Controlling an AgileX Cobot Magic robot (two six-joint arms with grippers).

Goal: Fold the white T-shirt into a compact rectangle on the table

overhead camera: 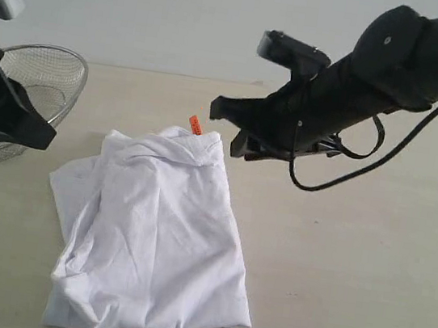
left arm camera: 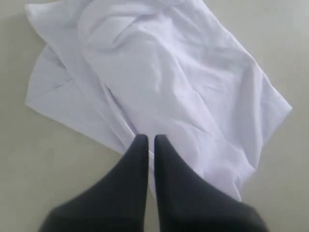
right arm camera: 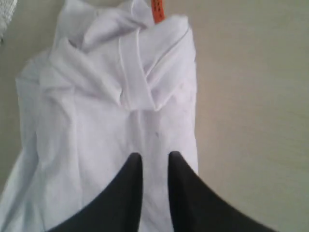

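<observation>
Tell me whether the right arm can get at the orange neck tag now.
Probably yes. The right tool hangs above the collar end of the white T-shirt, and the orange neck tag sticks out uncovered there, nothing between them.

— What else is on your screen?
— I see a round wire-mesh basket (overhead camera: 55,80) at the far left, silver, with a see-through weave.
— And behind it?
— I only see a plain pale wall (overhead camera: 159,9).
</observation>
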